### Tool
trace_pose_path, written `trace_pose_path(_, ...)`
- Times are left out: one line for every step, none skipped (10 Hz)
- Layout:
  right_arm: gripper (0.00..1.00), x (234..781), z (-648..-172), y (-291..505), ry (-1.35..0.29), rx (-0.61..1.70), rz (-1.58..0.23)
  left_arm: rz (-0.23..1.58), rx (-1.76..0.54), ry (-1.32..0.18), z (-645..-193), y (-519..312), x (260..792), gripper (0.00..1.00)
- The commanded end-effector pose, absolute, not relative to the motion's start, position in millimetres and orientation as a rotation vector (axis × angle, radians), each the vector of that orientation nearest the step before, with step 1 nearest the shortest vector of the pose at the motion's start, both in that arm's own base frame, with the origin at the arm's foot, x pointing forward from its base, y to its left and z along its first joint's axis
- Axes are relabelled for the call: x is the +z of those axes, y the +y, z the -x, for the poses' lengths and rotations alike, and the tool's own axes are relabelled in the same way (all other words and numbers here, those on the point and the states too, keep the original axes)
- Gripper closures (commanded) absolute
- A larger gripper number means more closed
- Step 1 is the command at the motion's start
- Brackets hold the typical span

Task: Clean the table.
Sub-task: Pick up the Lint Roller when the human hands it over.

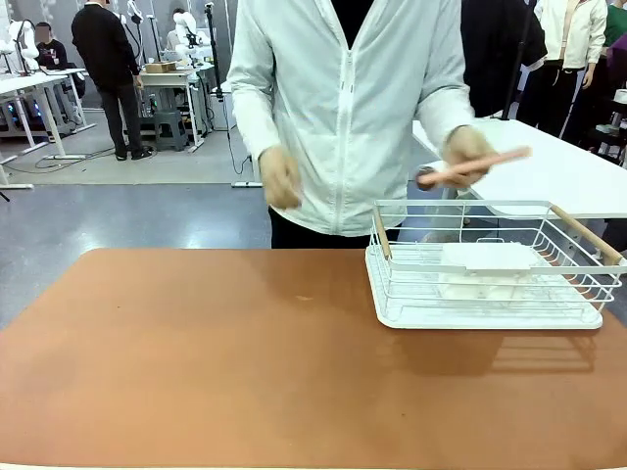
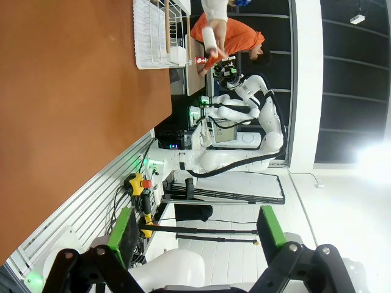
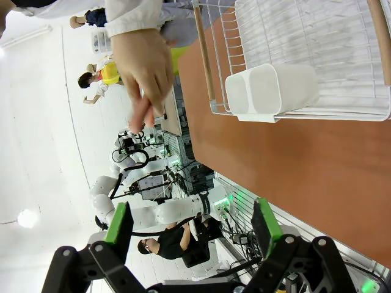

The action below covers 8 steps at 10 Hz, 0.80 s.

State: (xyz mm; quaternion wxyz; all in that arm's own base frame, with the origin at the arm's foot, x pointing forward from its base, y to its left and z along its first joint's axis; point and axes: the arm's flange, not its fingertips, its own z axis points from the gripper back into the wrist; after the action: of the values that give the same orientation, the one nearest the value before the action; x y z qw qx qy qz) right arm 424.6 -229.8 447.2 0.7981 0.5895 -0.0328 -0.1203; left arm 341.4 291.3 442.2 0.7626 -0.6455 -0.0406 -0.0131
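The reddish-brown table (image 1: 196, 372) fills the front view, with a small pale speck (image 1: 305, 298) near its middle. A person in a white jacket stands at the far side and holds a long pink utensil (image 1: 478, 165) over the white wire basket (image 1: 470, 321). Their other hand (image 1: 279, 178) is empty. My left gripper (image 2: 197, 232) is open, off the table's near edge (image 2: 73, 110), with nothing between its green pads. My right gripper (image 3: 192, 223) is open too, and faces the basket (image 3: 211, 79) and the person's hand (image 3: 143, 67).
The basket has wooden handles (image 1: 382, 233) and holds a white box-shaped holder (image 1: 487, 257), also seen as two white cups (image 3: 272, 91). It stands on the table's far right. A white-topped table (image 1: 558, 166) lies behind it.
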Motion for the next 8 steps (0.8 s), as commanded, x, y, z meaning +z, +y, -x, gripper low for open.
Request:
trace_pose_path(0.0, 450.0, -423.0, -228.9, -0.075, -0.255, -1.266, 1.399, -0.024, -0.082, -335.1, 292.6, 446.1, 0.0)
trace_pose_path(0.0, 450.0, -423.0, -228.9, -0.075, -0.255, -1.266, 1.399, -0.024, -0.082, -335.1, 292.6, 446.1, 0.0)
trace_pose_path(0.0, 450.0, -423.0, -228.9, -0.075, -0.255, -1.266, 1.399, -0.024, -0.082, -335.1, 292.6, 446.1, 0.0)
trace_pose_path(0.0, 450.0, -423.0, -228.9, -0.075, -0.255, -1.266, 1.399, -0.024, -0.082, -335.1, 292.6, 446.1, 0.0)
trace_pose_path(0.0, 450.0, -423.0, -228.9, -0.075, -0.255, -1.266, 1.399, -0.024, -0.082, -335.1, 292.6, 446.1, 0.0)
trace_pose_path(0.0, 450.0, -423.0, -228.9, -0.075, -0.255, -1.266, 1.399, -0.024, -0.082, -335.1, 292.6, 446.1, 0.0)
trace_pose_path(0.0, 450.0, -423.0, -228.9, -0.075, -0.255, -1.266, 1.399, -0.024, -0.082, -335.1, 292.6, 446.1, 0.0)
trace_pose_path(0.0, 450.0, -423.0, -228.9, -0.075, -0.255, -1.266, 1.399, -0.024, -0.082, -335.1, 292.6, 446.1, 0.0)
